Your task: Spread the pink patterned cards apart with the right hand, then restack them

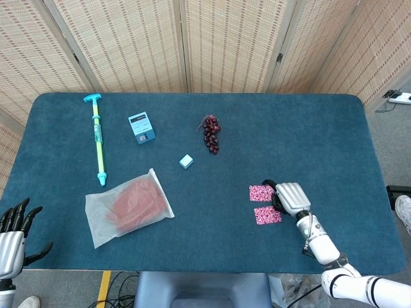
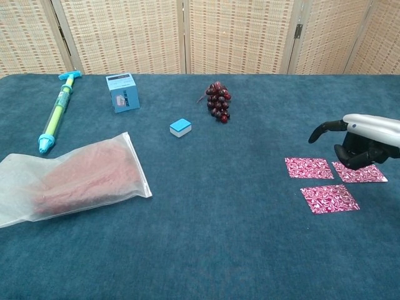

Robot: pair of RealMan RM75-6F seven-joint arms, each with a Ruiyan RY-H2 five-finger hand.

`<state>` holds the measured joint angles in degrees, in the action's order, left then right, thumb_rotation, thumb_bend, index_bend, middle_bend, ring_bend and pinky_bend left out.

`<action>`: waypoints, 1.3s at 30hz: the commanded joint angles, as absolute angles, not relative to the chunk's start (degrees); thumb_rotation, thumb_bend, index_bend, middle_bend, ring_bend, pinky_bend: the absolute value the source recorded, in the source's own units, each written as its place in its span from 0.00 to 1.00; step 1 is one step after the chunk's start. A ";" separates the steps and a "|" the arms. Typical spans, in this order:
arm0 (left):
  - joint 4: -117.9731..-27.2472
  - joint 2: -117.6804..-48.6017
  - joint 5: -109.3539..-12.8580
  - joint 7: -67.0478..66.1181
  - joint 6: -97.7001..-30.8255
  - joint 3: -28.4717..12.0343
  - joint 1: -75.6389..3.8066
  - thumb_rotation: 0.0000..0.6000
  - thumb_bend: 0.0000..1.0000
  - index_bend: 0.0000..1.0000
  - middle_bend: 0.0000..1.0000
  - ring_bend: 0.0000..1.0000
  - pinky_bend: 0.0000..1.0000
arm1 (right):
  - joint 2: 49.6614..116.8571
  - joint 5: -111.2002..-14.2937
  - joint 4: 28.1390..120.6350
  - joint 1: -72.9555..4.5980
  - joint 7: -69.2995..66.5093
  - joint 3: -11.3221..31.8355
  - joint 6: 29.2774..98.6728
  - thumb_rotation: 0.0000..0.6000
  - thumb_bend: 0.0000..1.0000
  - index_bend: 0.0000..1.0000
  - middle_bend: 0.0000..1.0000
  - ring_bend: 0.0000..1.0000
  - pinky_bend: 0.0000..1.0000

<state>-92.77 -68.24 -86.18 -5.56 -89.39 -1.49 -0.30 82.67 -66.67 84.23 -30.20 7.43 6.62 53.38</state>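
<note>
Three pink patterned cards (image 2: 329,177) lie apart on the blue tabletop (image 1: 308,128), face down, each a separate square: one on the left, one to its right, and one nearer the front edge between them. In the head view the right-most card is hidden under the hand.

The right hand (image 2: 362,142) hangs just above the right-most card, palm down, holding nothing. One finger is stretched out toward the far-left side of the cards while the others curl loosely under the palm; whether any fingertip touches the card cannot be told. The left hand (image 1: 14,231) hovers over the tabletop's near-left corner, fingers spread and holding nothing.

Measured from the cards, a bunch of dark red grapes (image 2: 219,101) lies well away to the far left, with a small light-blue block (image 2: 180,127) just to its near left. Farther left stands a small blue box (image 2: 122,92) with a printed label too small to read. A clear bag of reddish stuff (image 2: 72,177) lies at the near left, and a green and cyan pump (image 2: 57,111) beyond it.
</note>
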 commanded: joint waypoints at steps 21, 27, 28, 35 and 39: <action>-93.20 -68.29 -86.43 -5.77 -89.05 -1.37 -0.48 1.00 0.23 0.23 0.03 0.02 0.09 | 81.14 -66.67 86.58 -29.37 9.19 6.70 56.05 0.67 0.00 0.27 1.00 1.00 1.00; -93.36 -68.37 -86.56 -5.98 -88.73 -1.34 -0.71 1.00 0.23 0.23 0.03 0.02 0.09 | 82.81 -65.40 84.01 -29.87 11.96 7.02 56.45 0.81 0.11 0.36 1.00 1.00 1.00; -93.39 -68.36 -86.57 -6.02 -88.74 -1.35 -0.72 1.00 0.23 0.23 0.03 0.02 0.09 | 83.05 -65.00 83.39 -30.13 12.27 7.11 56.00 0.83 0.11 0.36 1.00 1.00 1.00; -93.64 -68.26 -86.39 -6.35 -88.77 -1.37 -0.66 1.00 0.23 0.24 0.03 0.02 0.09 | 85.73 -63.38 78.53 -32.19 14.18 7.38 53.13 1.00 0.12 0.36 1.00 1.00 1.00; -93.77 -68.26 -86.31 -6.55 -88.75 -1.34 -0.63 1.00 0.23 0.25 0.03 0.02 0.09 | 87.36 -62.93 76.29 -33.24 14.90 7.47 51.82 1.00 0.12 0.36 1.00 1.00 1.00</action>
